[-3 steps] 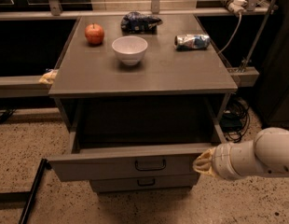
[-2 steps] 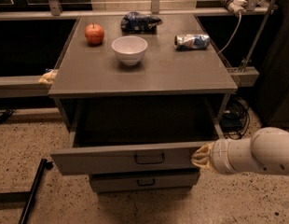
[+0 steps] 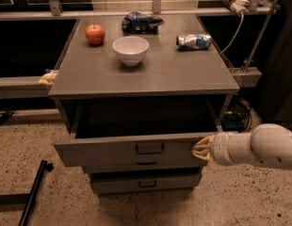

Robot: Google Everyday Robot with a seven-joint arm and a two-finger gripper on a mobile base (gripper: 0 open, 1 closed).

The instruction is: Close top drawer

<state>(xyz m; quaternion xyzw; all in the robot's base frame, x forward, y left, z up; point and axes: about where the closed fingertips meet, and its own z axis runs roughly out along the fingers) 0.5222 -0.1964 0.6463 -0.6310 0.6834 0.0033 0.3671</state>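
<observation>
Touches the gripper to the right edge of the top drawer front, pulled out past the tabletop's front edge. The gripper is closed.

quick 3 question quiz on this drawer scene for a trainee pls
1. True or false: the top drawer is fully shut.
2. Where is the gripper? A) on the drawer's handle B) at the right end of the drawer's front C) down on the floor
3. Which red fruit sits left of the white bowl on the cabinet top?
Key: 1 false, it stands pulled out. 2 B. 3 the apple.
</observation>
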